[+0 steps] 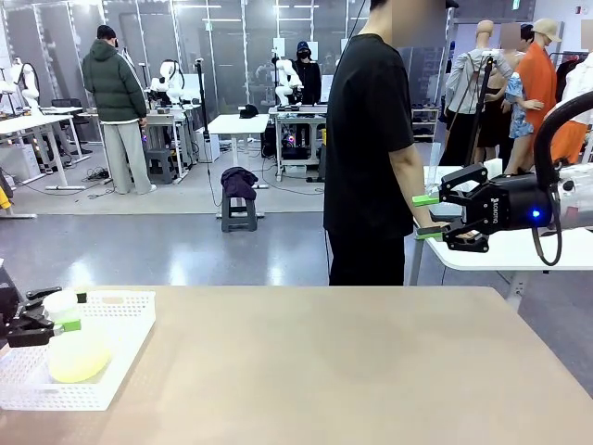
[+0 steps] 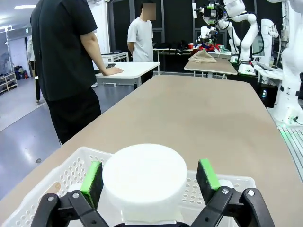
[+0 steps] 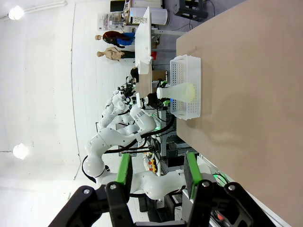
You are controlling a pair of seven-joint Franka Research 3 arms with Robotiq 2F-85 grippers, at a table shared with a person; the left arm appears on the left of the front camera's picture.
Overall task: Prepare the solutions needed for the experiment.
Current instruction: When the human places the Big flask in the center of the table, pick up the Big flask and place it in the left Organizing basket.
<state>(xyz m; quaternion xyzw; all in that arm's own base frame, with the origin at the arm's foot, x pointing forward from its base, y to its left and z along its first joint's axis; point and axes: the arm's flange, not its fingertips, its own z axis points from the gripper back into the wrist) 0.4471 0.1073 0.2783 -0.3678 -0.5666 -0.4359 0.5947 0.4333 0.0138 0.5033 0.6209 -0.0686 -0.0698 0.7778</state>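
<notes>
Left gripper (image 2: 150, 177): my jaws are spread wide, one green pad (image 2: 92, 176) on each side of the flask's white top, with a gap showing on both sides; nothing is pinched.
Conical flask (image 1: 74, 348): stands in the white perforated basket (image 1: 120, 345), its neck between my left fingers.
Solutions (image 1: 80, 362): a small pale yellow-green pool in the flask's wide bottom.
Basket: sits at the desk's (image 1: 324, 371) left end.
Right gripper (image 1: 429, 216): held in the air above the desk's far right corner, fingers pointing toward my left; jaws partly spread, nothing between the pads.
Person (image 1: 371, 148): stands just past the desk's far edge in black clothes, one hand on the white table behind.
</notes>
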